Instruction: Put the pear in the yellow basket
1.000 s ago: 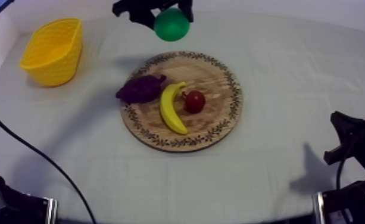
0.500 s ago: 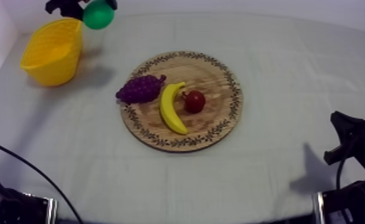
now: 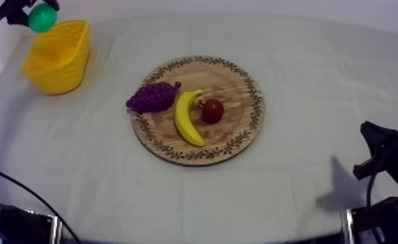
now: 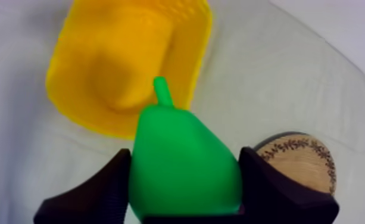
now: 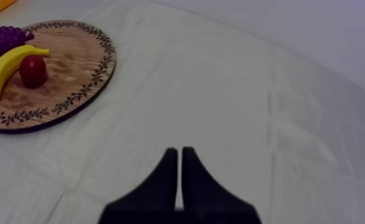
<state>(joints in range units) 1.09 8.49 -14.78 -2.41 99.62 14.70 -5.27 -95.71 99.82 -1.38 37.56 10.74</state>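
My left gripper [image 3: 39,14] is shut on the green pear [image 3: 42,18] and holds it in the air at the far left, just beyond the yellow basket [image 3: 57,57]. In the left wrist view the pear [image 4: 181,164] sits between my black fingers [image 4: 101,193] with the basket [image 4: 119,65] below it. The round wooden board [image 3: 234,84] lies mid-table. My right gripper [image 5: 178,161] is shut on nothing, low at the right over bare cloth.
On the board lie a purple bunch of grapes [image 3: 152,96], a banana [image 3: 187,117] and a small red fruit [image 3: 211,110]. The board's rim [image 4: 298,152] appears behind the pear. My right arm [image 3: 386,156] rests at the table's right edge.
My left gripper has carried the pear leftward from above the board's far side to the far left by the basket. The right arm has not moved.
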